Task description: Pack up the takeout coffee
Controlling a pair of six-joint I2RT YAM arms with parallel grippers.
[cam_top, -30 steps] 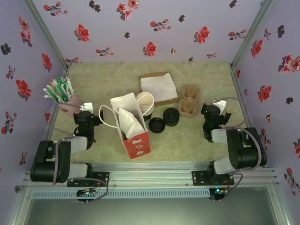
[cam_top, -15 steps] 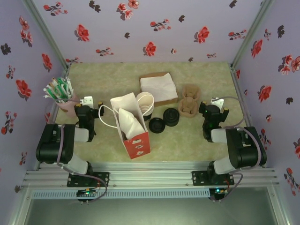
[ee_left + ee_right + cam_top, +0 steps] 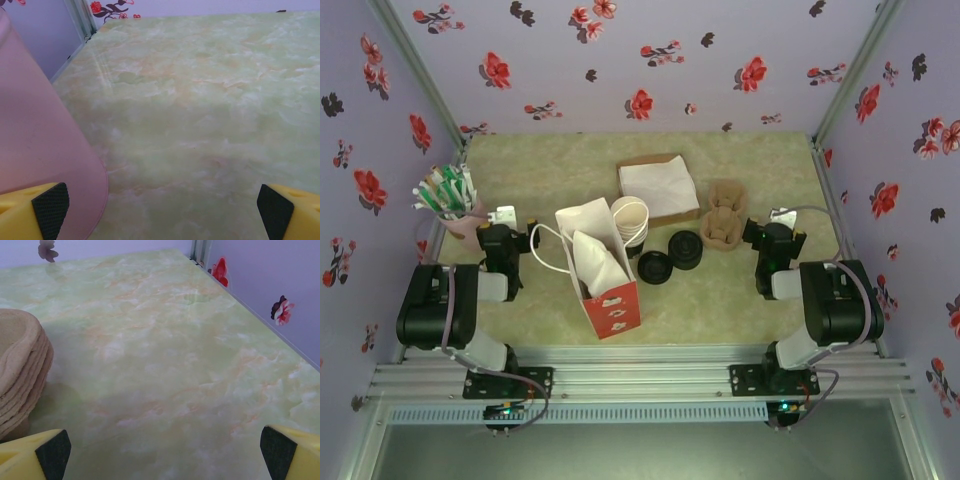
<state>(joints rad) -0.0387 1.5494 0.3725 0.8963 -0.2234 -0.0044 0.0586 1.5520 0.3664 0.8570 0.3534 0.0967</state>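
While arms are sitting low, green marbled table is bearing one red bag, one napkin box, one pulp carrier stack, one pink tumbler, one cream-mouthed cup stack beside bag, two round black lids. Takeout coffee cup: cannot tell apart from stack. Left gripper, right gripper gaping wide, empty.

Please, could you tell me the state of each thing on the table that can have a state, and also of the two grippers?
Paper bag: upright, mouth open, white paper inside.
Cups: nested in one stack, no lid on top.
Black lids: two, loose on the table.
Napkin box: open, napkins inside.
Pink cup: upright, filled with straws.
Left gripper: fingers open, holding nothing.
Right gripper: open, holding nothing.
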